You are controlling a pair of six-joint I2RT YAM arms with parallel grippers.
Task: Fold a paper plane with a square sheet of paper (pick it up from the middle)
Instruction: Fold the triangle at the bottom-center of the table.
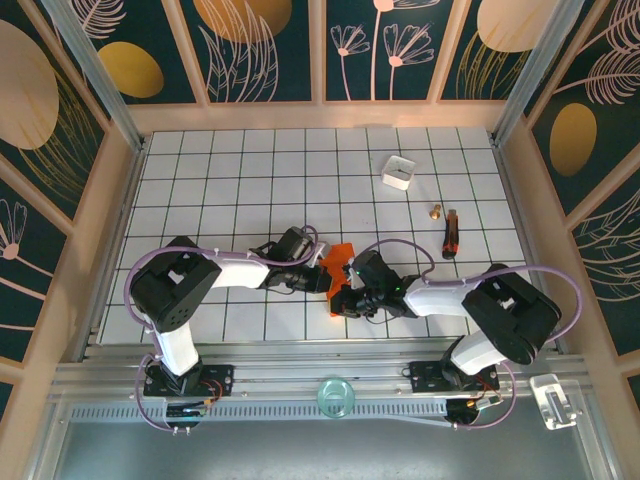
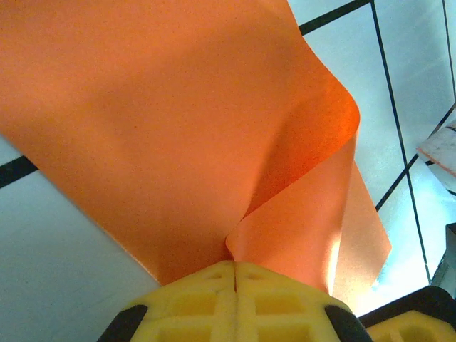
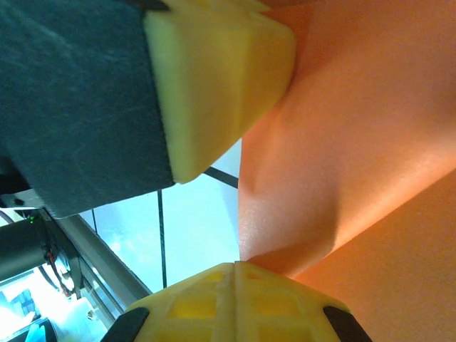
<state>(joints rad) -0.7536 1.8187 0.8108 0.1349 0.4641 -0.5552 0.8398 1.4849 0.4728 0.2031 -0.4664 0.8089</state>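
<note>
The square sheet of paper, bright orange-red, hangs bent and curled just above the tiled table between my two grippers. My left gripper comes in from the left, shut on one edge of the sheet. In the left wrist view its yellow jaws meet with the paper pinched between them. My right gripper comes from the right, shut on the lower edge. In the right wrist view the paper rises out of the gripper, with one of the left gripper's fingers close above. The paper plane is out of view.
A small white box stands at the back right. A small brass piece and a red and black tool lie right of the paper. Wooden frame walls bound the white grid table.
</note>
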